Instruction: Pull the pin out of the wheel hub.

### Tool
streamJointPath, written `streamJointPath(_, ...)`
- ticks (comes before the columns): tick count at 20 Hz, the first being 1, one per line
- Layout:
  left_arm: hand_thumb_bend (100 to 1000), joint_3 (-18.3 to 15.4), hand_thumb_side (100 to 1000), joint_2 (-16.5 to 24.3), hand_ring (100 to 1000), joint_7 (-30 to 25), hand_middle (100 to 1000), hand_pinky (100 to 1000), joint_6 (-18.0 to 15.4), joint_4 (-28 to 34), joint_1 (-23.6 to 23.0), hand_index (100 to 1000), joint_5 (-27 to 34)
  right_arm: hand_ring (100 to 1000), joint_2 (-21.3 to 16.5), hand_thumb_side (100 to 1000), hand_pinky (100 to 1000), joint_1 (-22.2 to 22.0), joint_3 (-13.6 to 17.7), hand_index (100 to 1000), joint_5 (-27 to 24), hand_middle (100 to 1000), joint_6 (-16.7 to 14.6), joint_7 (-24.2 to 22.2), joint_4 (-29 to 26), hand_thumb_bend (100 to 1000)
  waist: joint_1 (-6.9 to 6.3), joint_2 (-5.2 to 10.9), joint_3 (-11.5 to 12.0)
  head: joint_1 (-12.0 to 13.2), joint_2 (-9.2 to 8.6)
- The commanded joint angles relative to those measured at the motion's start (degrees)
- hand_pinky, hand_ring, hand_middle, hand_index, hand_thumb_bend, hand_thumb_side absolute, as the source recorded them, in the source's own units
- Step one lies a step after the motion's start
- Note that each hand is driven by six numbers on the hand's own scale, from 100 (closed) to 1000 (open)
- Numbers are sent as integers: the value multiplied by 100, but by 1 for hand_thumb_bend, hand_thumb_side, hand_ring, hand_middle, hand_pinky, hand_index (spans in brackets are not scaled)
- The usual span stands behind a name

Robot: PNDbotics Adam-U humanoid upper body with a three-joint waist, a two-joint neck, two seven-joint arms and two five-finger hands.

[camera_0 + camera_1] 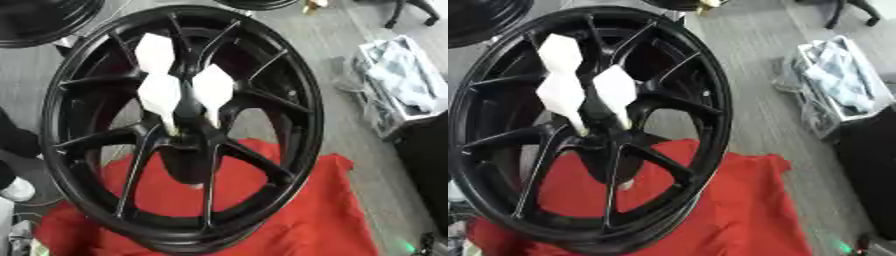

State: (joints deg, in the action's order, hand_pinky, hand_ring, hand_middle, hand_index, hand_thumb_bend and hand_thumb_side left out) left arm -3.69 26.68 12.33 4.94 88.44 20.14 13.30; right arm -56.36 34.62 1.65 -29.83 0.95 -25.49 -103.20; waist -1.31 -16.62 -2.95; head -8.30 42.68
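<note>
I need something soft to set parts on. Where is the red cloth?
The red cloth lies on the grey floor at the lower middle of both views, under and behind the black wheel.

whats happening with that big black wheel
A black wheel hub stands tilted over a red cloth on the floor. Three white diamond-shaped pin heads stick out around its centre, so the pins appear not yet pulled. Neither robot hand shows in either eye view, and nothing is touching the pins. A grey bin of white wrapped items sits off to the right.
</note>
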Motion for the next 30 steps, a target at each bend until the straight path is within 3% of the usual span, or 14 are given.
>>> streamJointPath(1, 148, -100, 847, 161, 752, 45, 717, 716, -17, 107, 31, 717, 7, 579, -342, 268, 816, -677, 639, 438, -167, 333, -377, 617, -526, 100, -20, 82, -38, 103, -73)
streamJointPath(6, 148, -138, 845, 137, 752, 85, 720, 717, -30, 131, 42, 717, 8, 599, 55, 206, 821, -2283, 1305, 467, 820, 361, -694, 1195, -819, 100, -80, 73, -129, 226, -105)
streamJointPath(7, 148, -145, 845, 133, 752, 92, 721, 717, -31, 134, 39, 717, 10, 608, 192, 102, 823, -2558, 1411, 479, 1106, 374, -740, 1279, -841, 100, -92, 71, -141, 248, -116)
streamJointPath(8, 148, -151, 845, 130, 752, 98, 722, 717, -31, 135, 38, 718, 10, 620, 322, 172, 827, -2782, 1494, 500, 1381, 394, -778, 1353, -858, 100, -102, 69, -148, 267, -127)
streamJointPath(10, 148, -161, 845, 120, 752, 110, 723, 717, -34, 138, 39, 718, 15, 680, 617, 135, 845, -3164, 1619, 604, 1907, 490, -874, 1444, -903, 100, -124, 67, -158, 295, -143)
streamJointPath(12, 146, -163, 844, 111, 751, 113, 723, 717, -36, 142, 47, 718, 18, 772, 877, 100, 884, -3423, 1691, 774, 2380, 673, -998, 1414, -937, 100, -142, 66, -167, 317, -153)
streamJointPath(14, 145, -159, 843, 104, 751, 111, 724, 717, -36, 145, 56, 718, 7, 829, 1070, 126, 911, -3591, 1747, 888, 2807, 801, -1133, 1312, -890, 100, -151, 68, -175, 328, -159)
streamJointPath(16, 147, -156, 844, 93, 751, 109, 724, 718, -34, 147, 59, 718, -2, 853, 1209, 205, 930, -3682, 1797, 924, 3154, 847, -1186, 1231, -737, 100, -156, 69, -180, 335, -173)
streamJointPath(20, 146, -150, 844, 92, 751, 103, 724, 718, -29, 146, 64, 718, -3, 871, 1345, 263, 951, -3748, 1848, 948, 3518, 885, -1150, 1141, -421, 100, -156, 74, -180, 355, -180)
streamJointPath(30, 148, -136, 844, 90, 750, 82, 725, 719, -31, 145, 72, 719, -2, 865, 1445, 224, 959, -3798, 1877, 957, 3618, 886, -1085, 980, -176, 100, -166, 84, -201, 363, -152)
